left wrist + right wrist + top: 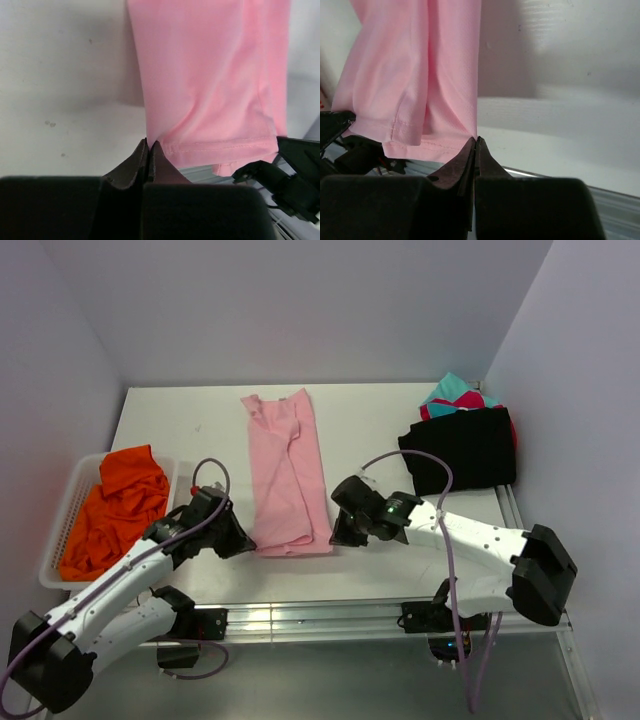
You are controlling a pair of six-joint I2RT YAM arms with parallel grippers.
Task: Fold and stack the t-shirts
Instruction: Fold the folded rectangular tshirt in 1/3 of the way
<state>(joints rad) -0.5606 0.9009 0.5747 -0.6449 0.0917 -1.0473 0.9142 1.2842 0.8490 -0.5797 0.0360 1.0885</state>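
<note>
left end effector and right end effector pinch pink t-shirt by hem corners; gripped cloth hidden.

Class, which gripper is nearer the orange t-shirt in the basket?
Left. The left gripper sits just right of the orange t-shirt; the right gripper is farther right, beyond the pink t-shirt.

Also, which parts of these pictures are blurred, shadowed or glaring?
Left wrist: the pink shirt is sharp, the dark jaws below are blurred, and a soft shadow lies on the table beside the cloth. Right wrist: the same, shadow to the right. Top external: even light, glare on the metal rail.
</note>
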